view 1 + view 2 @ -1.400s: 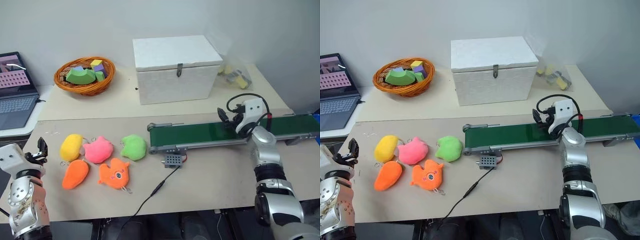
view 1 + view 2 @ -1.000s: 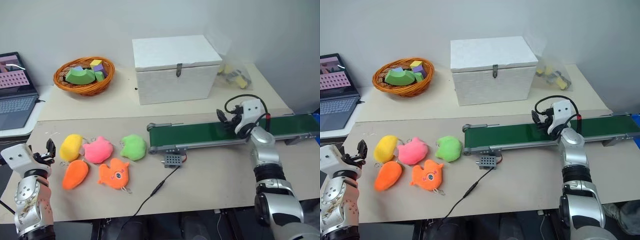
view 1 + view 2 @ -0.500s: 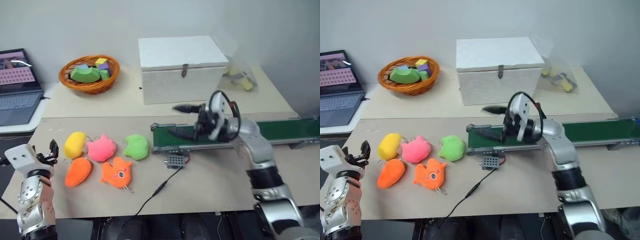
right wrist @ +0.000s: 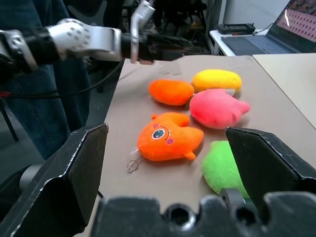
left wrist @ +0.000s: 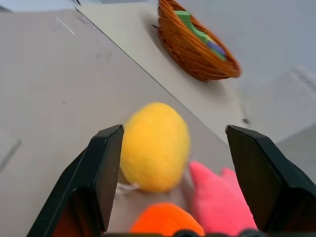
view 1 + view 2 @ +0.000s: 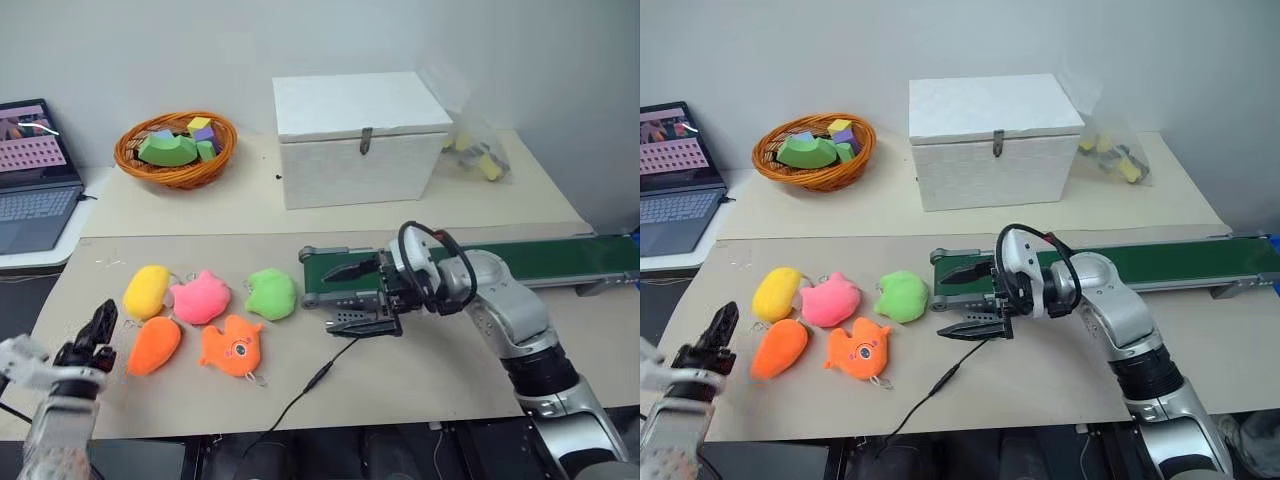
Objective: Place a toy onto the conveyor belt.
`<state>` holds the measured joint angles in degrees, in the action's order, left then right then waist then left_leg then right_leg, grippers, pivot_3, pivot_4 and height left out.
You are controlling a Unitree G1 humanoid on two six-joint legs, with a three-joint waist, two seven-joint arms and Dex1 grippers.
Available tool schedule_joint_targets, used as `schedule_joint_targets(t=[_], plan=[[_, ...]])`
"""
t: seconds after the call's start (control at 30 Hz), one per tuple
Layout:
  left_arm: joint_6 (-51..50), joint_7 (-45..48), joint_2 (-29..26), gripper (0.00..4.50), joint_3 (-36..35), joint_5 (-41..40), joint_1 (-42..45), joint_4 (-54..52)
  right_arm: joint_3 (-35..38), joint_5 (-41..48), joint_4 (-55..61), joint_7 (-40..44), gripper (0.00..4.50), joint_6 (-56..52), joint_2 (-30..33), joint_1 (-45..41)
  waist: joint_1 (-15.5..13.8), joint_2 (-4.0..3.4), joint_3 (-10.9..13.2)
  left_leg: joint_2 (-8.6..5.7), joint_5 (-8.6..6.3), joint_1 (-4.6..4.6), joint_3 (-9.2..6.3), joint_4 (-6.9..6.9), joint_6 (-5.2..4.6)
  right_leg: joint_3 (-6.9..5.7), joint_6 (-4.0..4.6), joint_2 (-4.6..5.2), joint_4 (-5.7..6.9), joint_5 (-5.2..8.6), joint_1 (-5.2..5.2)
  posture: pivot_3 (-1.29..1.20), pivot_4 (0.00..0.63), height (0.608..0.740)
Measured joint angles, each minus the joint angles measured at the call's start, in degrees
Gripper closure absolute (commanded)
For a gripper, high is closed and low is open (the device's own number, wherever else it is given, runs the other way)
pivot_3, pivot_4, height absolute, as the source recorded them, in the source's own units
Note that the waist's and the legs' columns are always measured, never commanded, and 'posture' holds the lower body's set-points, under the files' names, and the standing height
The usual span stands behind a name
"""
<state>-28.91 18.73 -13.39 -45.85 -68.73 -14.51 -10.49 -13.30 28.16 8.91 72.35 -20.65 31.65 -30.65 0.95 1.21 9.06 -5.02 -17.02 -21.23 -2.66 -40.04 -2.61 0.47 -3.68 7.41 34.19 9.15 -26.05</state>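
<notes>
Pale board covers the bench, and toys lie in a cluster toward its left edge. Among them the orange toy (the smooth oval one) rests nearest the left front corner, just in front of a yellow plush and beside a pink plush, an orange fish plush and a green plush. On the right half lies the conveyor belt, bare. Its left end has the right claw beside it, jaws wide and holding nothing. At the left front edge the left claw is partly open, empty, just short of the orange toy. Along the back edge sit a wicker basket and a white box.
</notes>
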Motion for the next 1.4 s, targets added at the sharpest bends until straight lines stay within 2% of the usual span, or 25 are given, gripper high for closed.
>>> schedule_joint_targets(t=[0.1,0.13,0.23,0.6,1.13,1.4], plan=[[-2.64,2.65,1.67,0.99,-1.49,-7.5,-6.69,-1.71,-0.08,-0.46,-0.01,-0.01,0.0,0.15,-0.37,0.48,-0.16,0.0,0.0,0.0,-0.04,0.15,0.0,-0.01,-0.06,0.01,0.02,0.0,0.0,0.01,0.2,0.0,0.15,0.74],[-3.18,3.0,1.85,0.99,-1.46,-8.03,-8.98,-1.78,-0.09,-0.62,-0.01,-0.03,0.0,0.15,-0.41,0.87,-0.24,0.0,0.0,0.01,-0.21,0.17,-0.02,-0.01,-0.36,-0.01,0.03,-0.01,0.0,0.02,0.25,0.0,0.15,0.74],[-3.86,3.35,2.16,0.99,-0.85,-8.01,-11.51,-2.06,-0.1,-1.09,-0.01,-0.09,0.0,0.16,-0.56,1.24,-0.67,0.0,0.0,-0.01,-0.2,0.23,-0.06,-0.03,-0.35,-0.04,0.04,-0.02,-0.01,0.02,0.35,0.0,0.15,0.74],[-3.95,2.71,-0.98,0.99,1.78,-7.09,-6.39,1.39,0.12,-2.56,-0.94,-1.04,0.0,0.42,-1.59,1.7,-0.33,0.01,0.01,-0.01,-0.2,0.8,-0.03,0.15,-0.24,-0.02,0.1,-0.04,-0.14,0.1,0.89,0.0,0.15,0.74],[-4.14,2.92,-0.28,0.99,1.96,-7.14,-9.72,4.27,0.65,-2.85,-1.86,-3.1,0.0,1.03,-1.84,1.66,-0.26,0.02,0.02,0.03,-0.35,0.88,-0.05,0.19,-0.43,-0.03,0.13,-0.07,-0.12,0.13,0.92,0.0,0.15,0.74],[-3.34,2.86,-0.87,0.99,6.85,1.51,-10.07,0.17,1.31,-3.15,-1.95,-4.14,0.0,1.23,-1.92,0.7,-0.29,0.05,0.03,0.03,-0.36,0.88,-0.05,0.21,-0.43,-0.04,0.14,-0.07,-0.14,0.14,0.93,0.0,0.15,0.74]])
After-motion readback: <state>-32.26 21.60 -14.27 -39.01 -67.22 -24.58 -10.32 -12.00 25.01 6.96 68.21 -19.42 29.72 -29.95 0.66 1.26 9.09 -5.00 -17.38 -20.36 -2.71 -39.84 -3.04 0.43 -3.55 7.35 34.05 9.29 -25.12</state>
